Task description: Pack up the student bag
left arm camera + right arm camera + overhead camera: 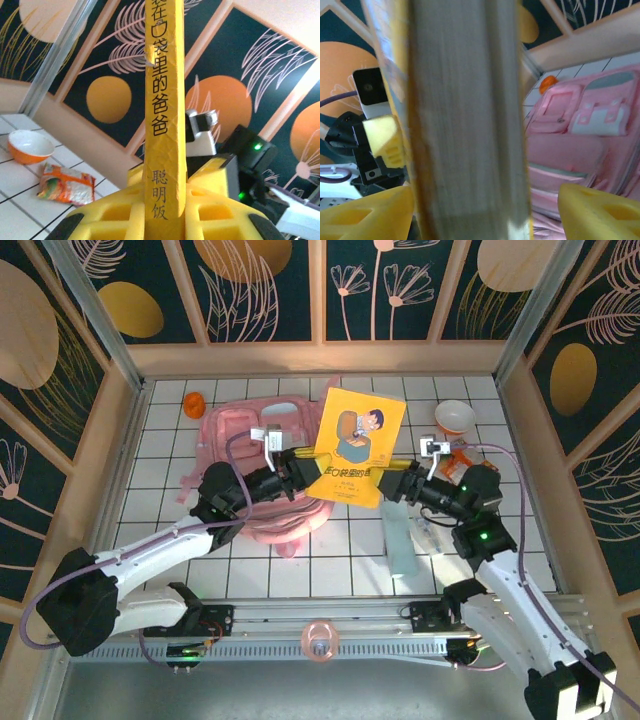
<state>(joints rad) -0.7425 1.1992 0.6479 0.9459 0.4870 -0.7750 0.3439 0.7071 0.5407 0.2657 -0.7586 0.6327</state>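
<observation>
Left tool clamps a yellow book above white tiles, right tool apart around it, floral walls behind.

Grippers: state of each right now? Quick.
Left gripper: closed on the yellow book.
Right gripper: fingers straddle the same book, with a gap beside one finger; it is not clamped.

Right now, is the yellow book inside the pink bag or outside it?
Outside. The left gripper holds the yellow book up in the air near the student bag, with the right gripper at its other edge.
</observation>
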